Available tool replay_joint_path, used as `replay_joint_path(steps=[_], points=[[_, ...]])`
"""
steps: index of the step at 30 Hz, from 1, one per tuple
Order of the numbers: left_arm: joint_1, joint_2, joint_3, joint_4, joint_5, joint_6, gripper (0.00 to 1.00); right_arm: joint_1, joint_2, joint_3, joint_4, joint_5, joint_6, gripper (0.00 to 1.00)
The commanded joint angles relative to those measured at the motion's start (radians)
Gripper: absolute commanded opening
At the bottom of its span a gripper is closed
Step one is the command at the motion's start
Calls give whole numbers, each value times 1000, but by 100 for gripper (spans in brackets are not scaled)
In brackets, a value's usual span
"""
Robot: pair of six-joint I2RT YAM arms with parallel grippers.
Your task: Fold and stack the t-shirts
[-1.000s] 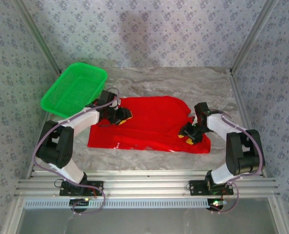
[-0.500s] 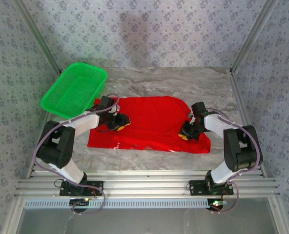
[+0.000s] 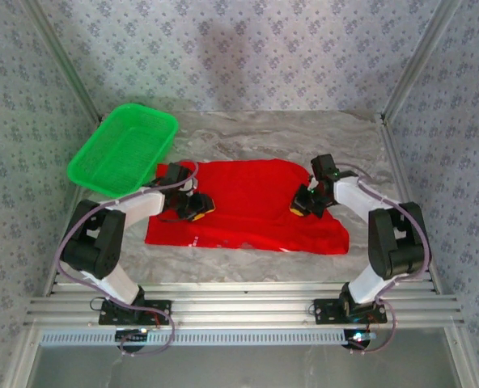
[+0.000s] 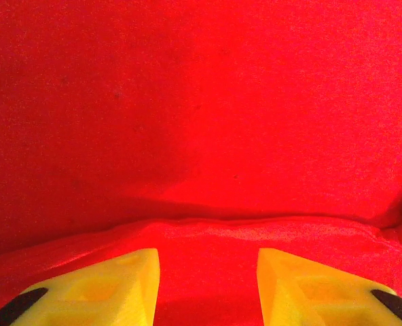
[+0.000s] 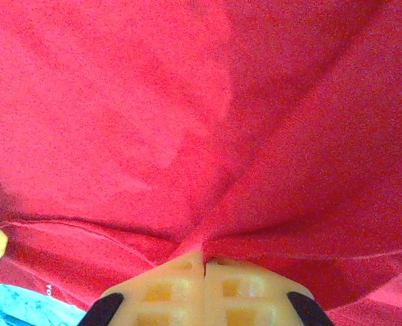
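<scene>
Barely started, I'd say: bright red cloth t-shirt [image 3: 256, 206] lies spread on the grey marble tabletop [image 3: 304, 137]. Right gripper [image 5: 204, 261] pinches its fabric, left gripper [image 4: 208, 285] sits open on it. Folding and stacking look undone.

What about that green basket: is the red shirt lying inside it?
No, the red t-shirt lies spread on the table, beside the green basket rather than in it.

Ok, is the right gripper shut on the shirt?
Shut: on the right gripper the fingers meet, pinching a fold of the shirt.
</scene>
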Motion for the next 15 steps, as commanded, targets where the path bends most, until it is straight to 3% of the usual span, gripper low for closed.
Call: replay_joint_path(steps=[1, 15], points=[[-4, 15, -4, -15, -12, 32, 42, 16, 67, 82, -42, -9, -20, 1], [-5, 37, 5, -43, -11, 56, 42, 76, 358, 429, -149, -38, -101, 2]])
